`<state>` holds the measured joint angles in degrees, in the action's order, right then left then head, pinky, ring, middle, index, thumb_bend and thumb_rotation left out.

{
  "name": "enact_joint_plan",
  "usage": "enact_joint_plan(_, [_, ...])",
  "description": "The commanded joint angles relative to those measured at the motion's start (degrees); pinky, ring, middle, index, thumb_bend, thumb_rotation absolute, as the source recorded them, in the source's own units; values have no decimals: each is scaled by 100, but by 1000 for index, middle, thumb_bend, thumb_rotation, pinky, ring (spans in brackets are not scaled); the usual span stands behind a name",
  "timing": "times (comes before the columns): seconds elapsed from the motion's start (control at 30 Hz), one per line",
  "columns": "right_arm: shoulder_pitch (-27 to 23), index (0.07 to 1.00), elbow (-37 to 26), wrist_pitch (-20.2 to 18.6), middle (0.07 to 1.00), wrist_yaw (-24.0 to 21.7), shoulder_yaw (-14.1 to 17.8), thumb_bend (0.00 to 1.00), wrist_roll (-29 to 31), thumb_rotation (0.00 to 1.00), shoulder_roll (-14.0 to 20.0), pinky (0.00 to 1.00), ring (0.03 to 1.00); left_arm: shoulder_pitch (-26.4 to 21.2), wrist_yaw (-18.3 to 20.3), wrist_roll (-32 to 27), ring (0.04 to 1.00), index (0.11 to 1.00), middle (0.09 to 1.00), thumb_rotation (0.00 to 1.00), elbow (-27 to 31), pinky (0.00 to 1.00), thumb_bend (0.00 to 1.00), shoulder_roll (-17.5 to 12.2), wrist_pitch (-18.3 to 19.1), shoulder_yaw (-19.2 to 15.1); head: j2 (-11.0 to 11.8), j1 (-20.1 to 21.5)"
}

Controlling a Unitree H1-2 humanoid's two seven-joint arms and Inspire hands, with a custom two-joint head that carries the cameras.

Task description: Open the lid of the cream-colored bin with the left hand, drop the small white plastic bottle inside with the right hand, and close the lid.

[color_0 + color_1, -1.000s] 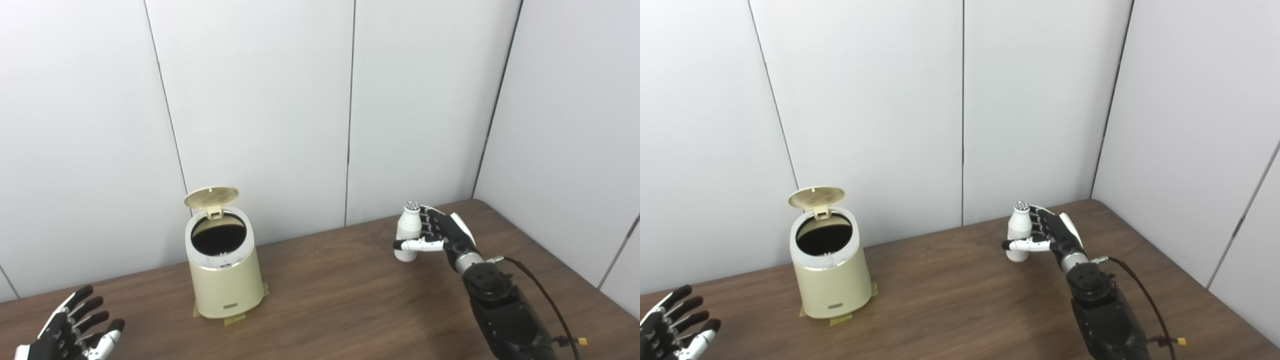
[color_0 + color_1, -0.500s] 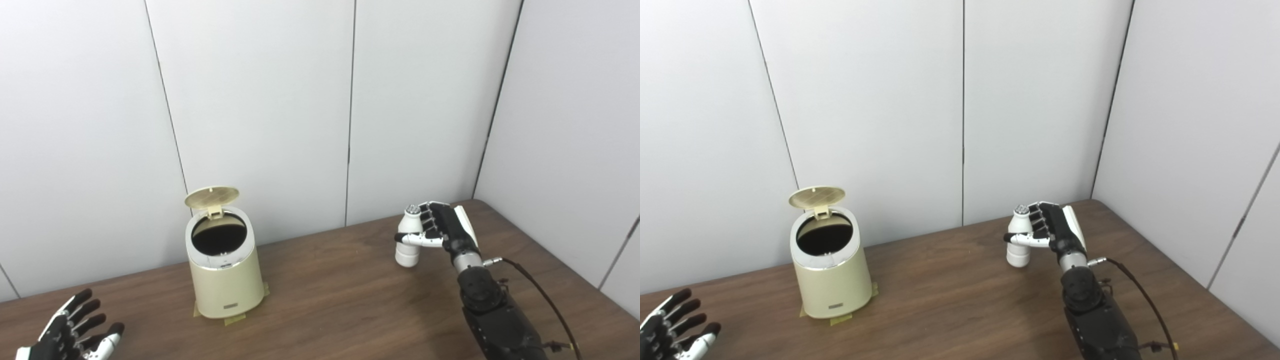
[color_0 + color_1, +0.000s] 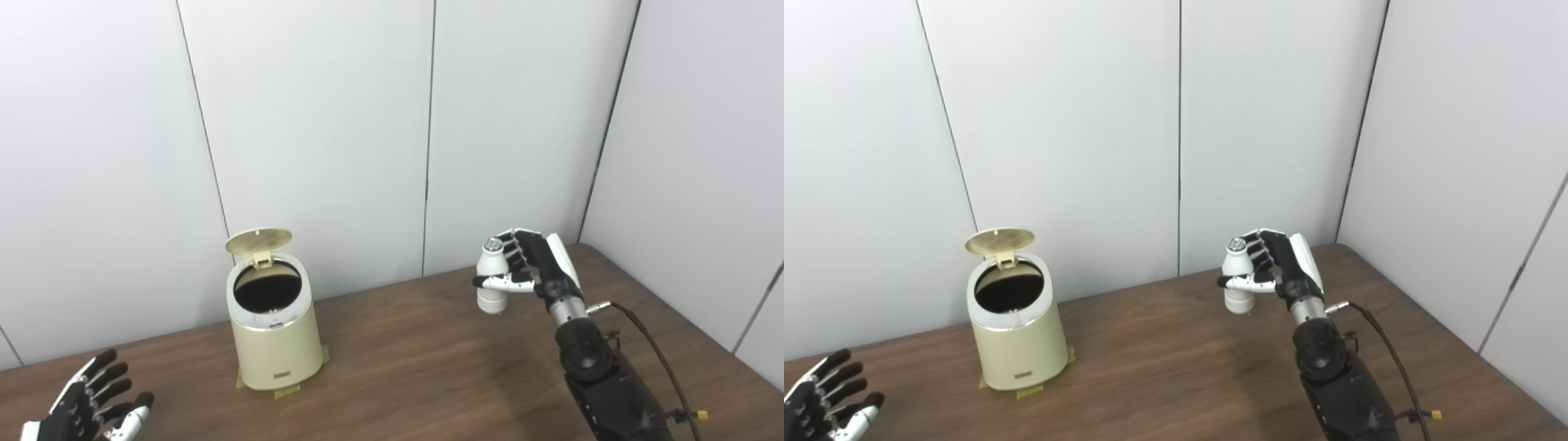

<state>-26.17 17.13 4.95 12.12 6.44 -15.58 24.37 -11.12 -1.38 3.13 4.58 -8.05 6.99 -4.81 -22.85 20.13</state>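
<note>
Gripping the small white plastic bottle (image 3: 492, 277), my right hand (image 3: 534, 269) is holding it upright above the wooden table (image 3: 416, 373), right of frame centre. At lower left, my left hand (image 3: 92, 409) is resting open, fingers spread. Left of centre, the cream-colored bin (image 3: 274, 331) is standing with its lid (image 3: 258, 241) raised.

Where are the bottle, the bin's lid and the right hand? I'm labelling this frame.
small white plastic bottle (image 3: 490, 269): left eye view, on its white body above the thumb.
lid (image 3: 258, 241): left eye view, middle of the raised lid's underside.
right hand (image 3: 1283, 266): right eye view, back of the hand.
</note>
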Motion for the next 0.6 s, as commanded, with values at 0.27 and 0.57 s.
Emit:
enact_joint_plan(0.27, [-690,544,-1230,-270,481,-451,-464,513,-323,0,-201,325,384,-206,-55,197,806,873,824,0,-412,785,512,-58,-797,104,96,-397])
enact_joint_plan(0.57, [-1126,540,-854,385,480,-685,-830,514,-284,0,-455,320,391,-196,-158,327,758,851,790,111,-719,707,604,71,-1060,192,215,-1024])
